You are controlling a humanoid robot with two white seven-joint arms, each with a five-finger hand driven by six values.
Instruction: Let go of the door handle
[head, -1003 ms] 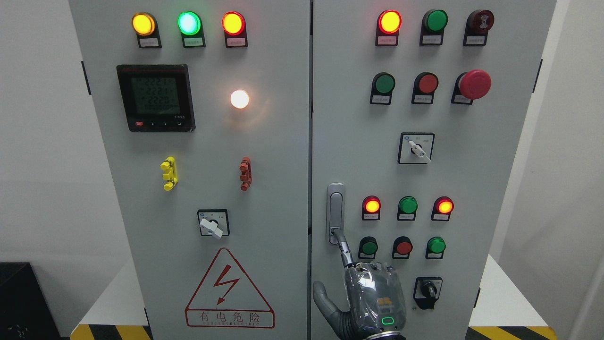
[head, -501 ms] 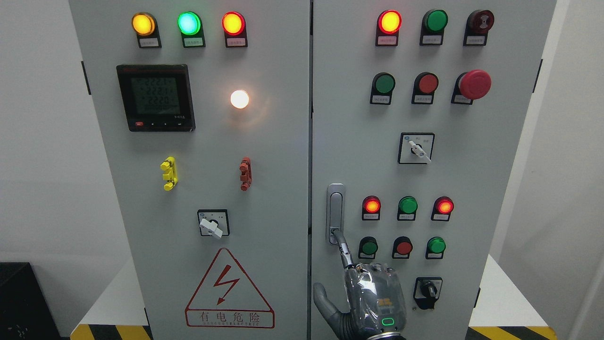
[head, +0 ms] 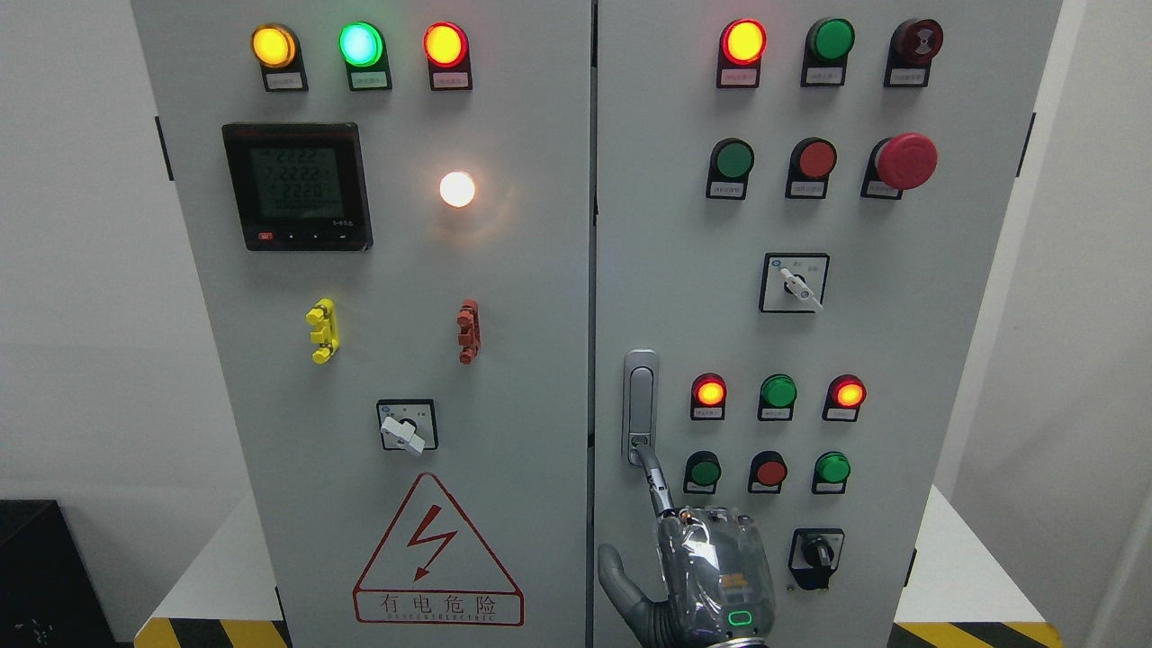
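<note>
The silver door handle (head: 640,405) stands upright at the left edge of the cabinet's right door (head: 900,360), which is closed. My right hand (head: 711,567) rises from the bottom edge just below it, its back towards the camera. Its index finger (head: 655,481) is stretched up and its tip touches the round lock button at the handle's lower end (head: 638,443). The other fingers are curled in at the knuckles and the thumb (head: 616,580) sticks out to the left. The hand grasps nothing. The left arm does not show.
Lit and unlit push buttons (head: 770,472) and a black rotary switch (head: 817,551) sit just right of the hand. The left door (head: 405,360) carries a meter, lamps, a rotary switch and a red electric warning triangle (head: 436,558). Yellow-black floor tape runs along the base.
The right hand has sunk a little, while its index fingertip stays on the handle's lower end. Nothing else has moved.
</note>
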